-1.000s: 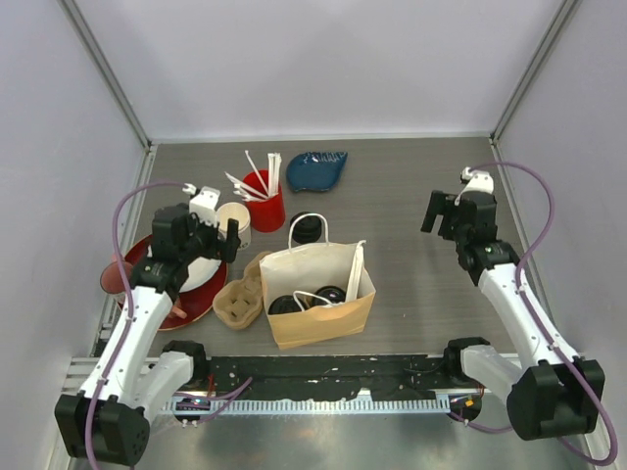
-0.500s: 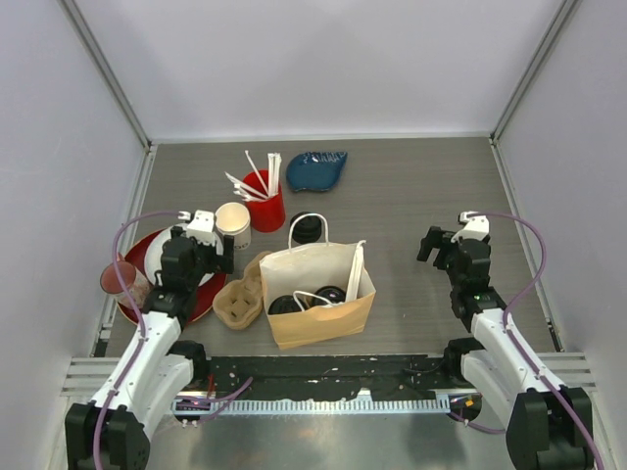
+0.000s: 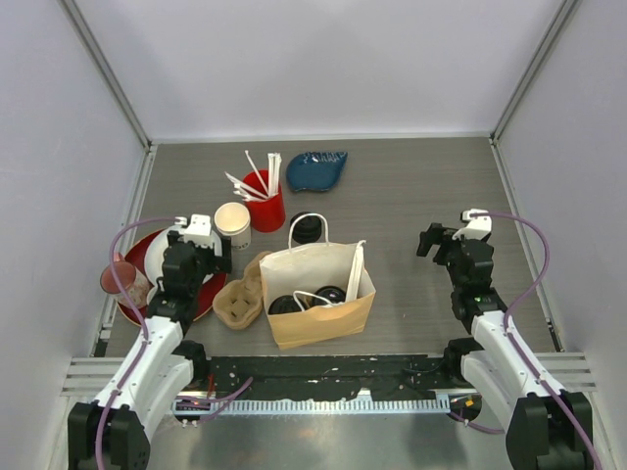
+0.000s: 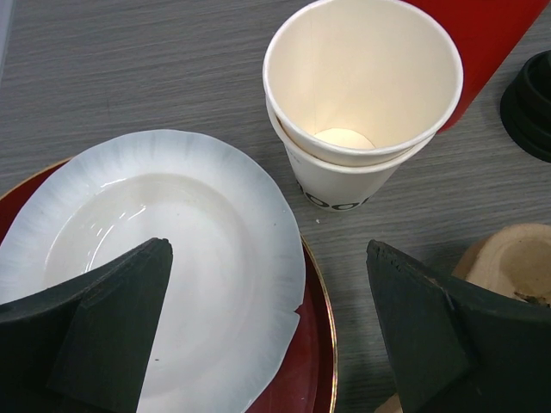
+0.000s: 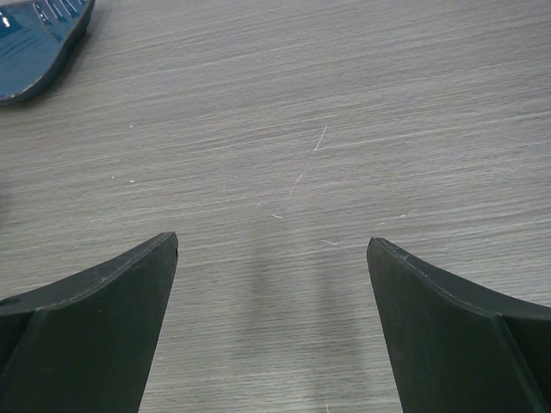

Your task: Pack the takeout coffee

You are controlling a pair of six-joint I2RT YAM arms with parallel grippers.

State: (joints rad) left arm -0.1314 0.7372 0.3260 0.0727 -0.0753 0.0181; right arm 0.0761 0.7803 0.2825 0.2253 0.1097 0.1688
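Observation:
A brown paper bag (image 3: 338, 311) stands open at the table's middle. Two black sip lids of takeout coffee cups (image 3: 287, 305) (image 3: 330, 293) show inside it. Another black lid (image 3: 310, 228) sits just behind the bag and shows at the right edge of the left wrist view (image 4: 529, 103); no cup shows beneath it. My left gripper (image 3: 211, 253) (image 4: 268, 248) is open and empty, low over a white plate (image 4: 164, 258), with a stack of lidless cream cups (image 4: 362, 95) just ahead. My right gripper (image 3: 436, 238) (image 5: 272, 240) is open and empty over bare table to the right of the bag.
A red cup of white sticks (image 3: 265, 206) and a blue dish (image 3: 315, 168) stand behind. A red plate (image 3: 201, 299) under the white plate and a pinkish cup (image 3: 113, 277) are at the left. A cardboard cup carrier (image 3: 240, 299) lies left of the bag.
Both arms have drawn back toward their bases and lowered since a second ago. In the last half second they barely moved. Both grippers stayed open and empty.

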